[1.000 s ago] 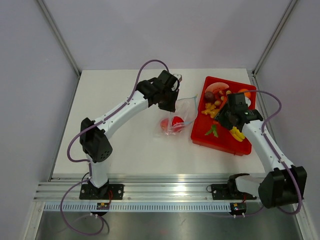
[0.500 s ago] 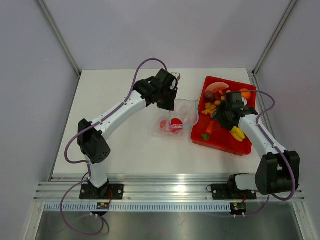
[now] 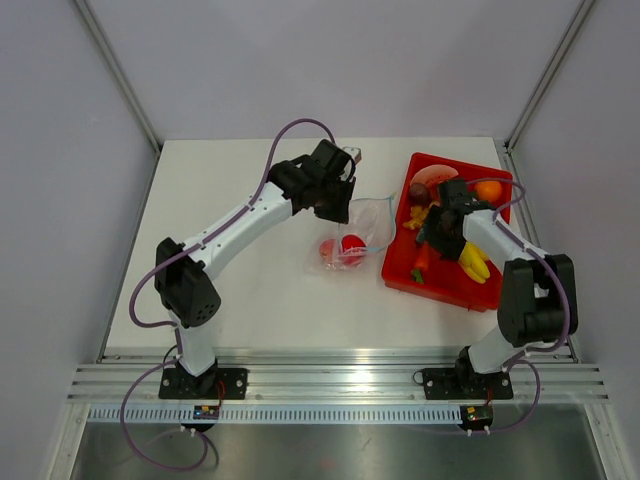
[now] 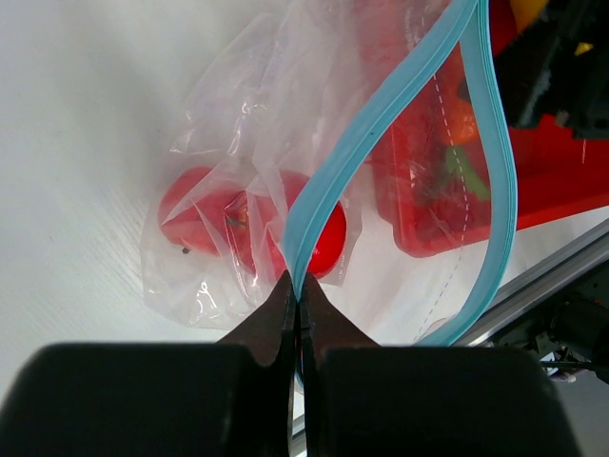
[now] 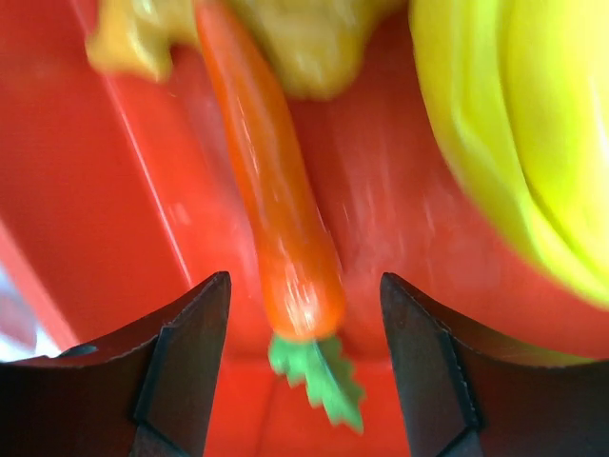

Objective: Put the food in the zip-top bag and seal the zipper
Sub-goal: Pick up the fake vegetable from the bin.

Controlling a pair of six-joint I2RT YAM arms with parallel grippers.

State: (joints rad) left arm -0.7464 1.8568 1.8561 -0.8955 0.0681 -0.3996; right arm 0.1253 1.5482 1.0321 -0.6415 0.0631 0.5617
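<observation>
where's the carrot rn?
Top view: carrot in the red tray, left part, beside the banana; right gripper open over its leafy end.

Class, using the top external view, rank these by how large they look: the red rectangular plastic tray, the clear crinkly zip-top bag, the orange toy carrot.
1. Red rectangular plastic tray
2. Clear crinkly zip-top bag
3. Orange toy carrot, clearly the smallest

The worktop (image 3: 250,290) is lit brightly and evenly, with only faint shadows cast. Glare is caught on the crinkled bag (image 4: 285,114). The carrot (image 5: 276,219) and banana (image 5: 514,143) are rendered blurred at close range.
</observation>
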